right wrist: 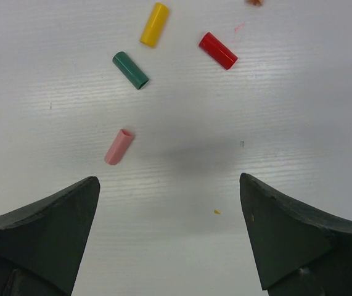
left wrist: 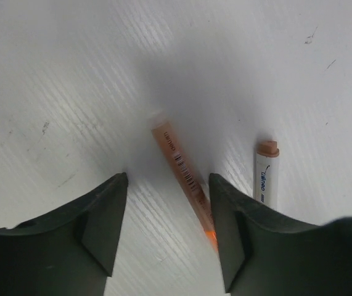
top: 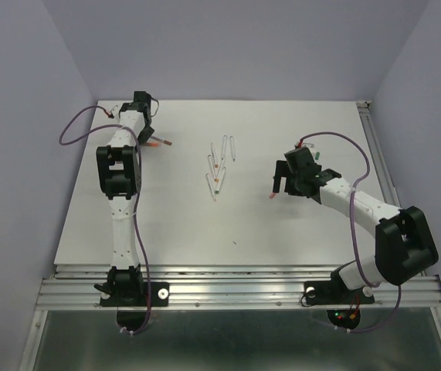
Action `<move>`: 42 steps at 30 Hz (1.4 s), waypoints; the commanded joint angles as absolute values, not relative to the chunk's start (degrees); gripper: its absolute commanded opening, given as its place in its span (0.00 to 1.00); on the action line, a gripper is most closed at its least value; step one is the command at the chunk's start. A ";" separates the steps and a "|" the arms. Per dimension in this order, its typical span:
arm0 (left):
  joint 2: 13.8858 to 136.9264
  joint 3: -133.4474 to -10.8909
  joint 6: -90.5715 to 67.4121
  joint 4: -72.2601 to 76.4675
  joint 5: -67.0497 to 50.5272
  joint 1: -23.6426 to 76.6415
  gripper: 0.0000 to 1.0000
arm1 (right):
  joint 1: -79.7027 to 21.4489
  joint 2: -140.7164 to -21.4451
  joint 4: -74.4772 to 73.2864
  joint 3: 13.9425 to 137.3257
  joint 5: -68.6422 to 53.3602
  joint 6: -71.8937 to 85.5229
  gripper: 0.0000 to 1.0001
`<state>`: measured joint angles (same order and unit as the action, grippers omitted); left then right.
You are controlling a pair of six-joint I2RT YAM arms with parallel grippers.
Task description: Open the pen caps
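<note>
At the far left part of the tabletop (top: 174, 224), the left arm (top: 120, 224) reaches forward and its jaws hang low over an orange pen (left wrist: 182, 166). The left jaws stand apart at a middle width, with one dark finger (left wrist: 102, 228) at each side of the pen. The pen lies flat and slanted between them. It has a barcode on its body, and its bright orange end disappears at the inner edge of the finger on the right of the wrist view. Whether that finger touches the pen, I cannot tell. Just beside, outside the jaws, lies a white pen (left wrist: 266, 182) with blue letters and a tan-orange end that points away from the camera.

Near the middle of the tabletop a small group of thin white pens (top: 218, 166) lies loose, well apart from both arms.

On the right side the right arm (top: 359, 205) bends inward. The right jaws are wide open and hold nothing, with their two dark fingers (right wrist: 46, 234) far from each other. The pen caps lie ahead of them, off the pens and flat on the surface: a pink cap (right wrist: 118, 147) nearest, then a green cap (right wrist: 130, 69), a yellow cap (right wrist: 154, 24) and a red cap (right wrist: 218, 50) farther away. They are near each other, but none touches another.
</note>
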<state>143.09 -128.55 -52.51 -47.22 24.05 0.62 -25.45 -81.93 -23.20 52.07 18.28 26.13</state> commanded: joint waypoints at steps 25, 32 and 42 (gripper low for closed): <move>77.90 -52.92 -44.11 -11.25 10.45 9.04 0.00 | -26.01 -70.05 -12.48 46.93 -14.13 22.33 1.00; 62.51 -48.51 -50.97 -9.41 13.27 21.17 0.00 | -38.49 -68.20 -8.71 47.20 -15.46 20.38 1.00; 63.72 -51.24 -58.26 -8.97 18.72 33.65 0.00 | -43.41 -72.59 -1.15 51.85 -21.88 22.76 0.99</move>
<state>62.39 -49.41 -54.06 -11.20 16.25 30.48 -42.30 -71.16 -7.62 47.99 -18.52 22.13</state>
